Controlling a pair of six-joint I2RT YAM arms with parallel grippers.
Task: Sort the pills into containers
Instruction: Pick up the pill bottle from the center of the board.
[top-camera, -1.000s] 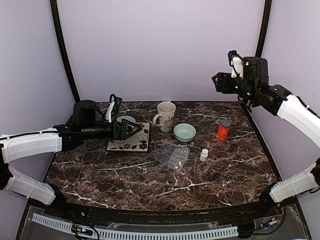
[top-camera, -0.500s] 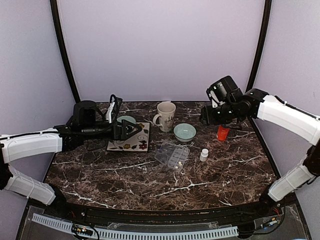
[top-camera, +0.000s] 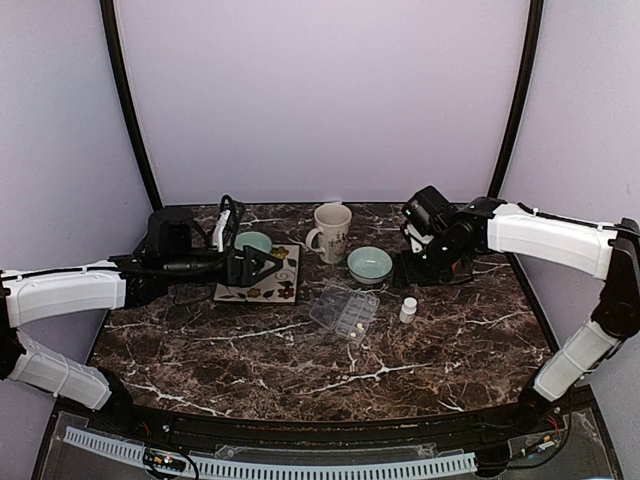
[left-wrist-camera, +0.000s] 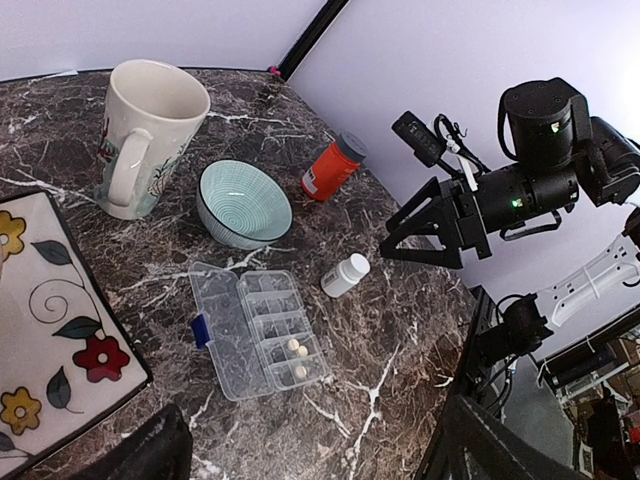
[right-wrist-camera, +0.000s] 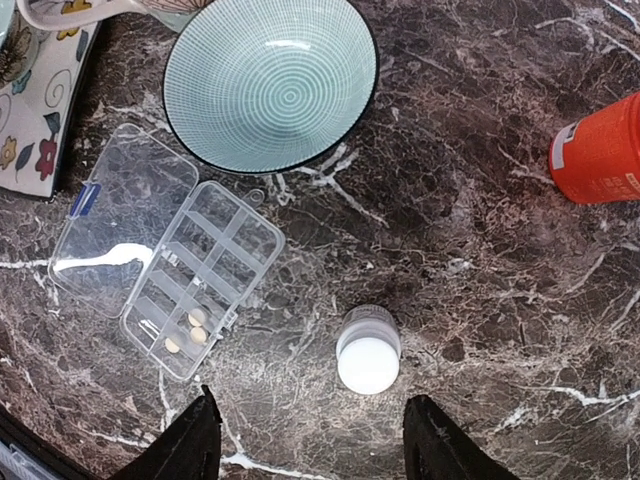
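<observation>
Three pills (right-wrist-camera: 197, 316) in pill box (right-wrist-camera: 225, 245), left gripper (left-wrist-camera: 315, 450) apart, right gripper (right-wrist-camera: 312, 440) apart — both empty

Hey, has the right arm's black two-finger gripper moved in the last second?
Yes. The right gripper has swung down and left, from high against the back wall to just right of the pale green ribbed bowl.

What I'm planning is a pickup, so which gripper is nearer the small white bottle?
Right. The right gripper hangs just above and behind the white bottle. The left gripper is over the floral tile at the left, with the pill box between it and the bottle.
</observation>
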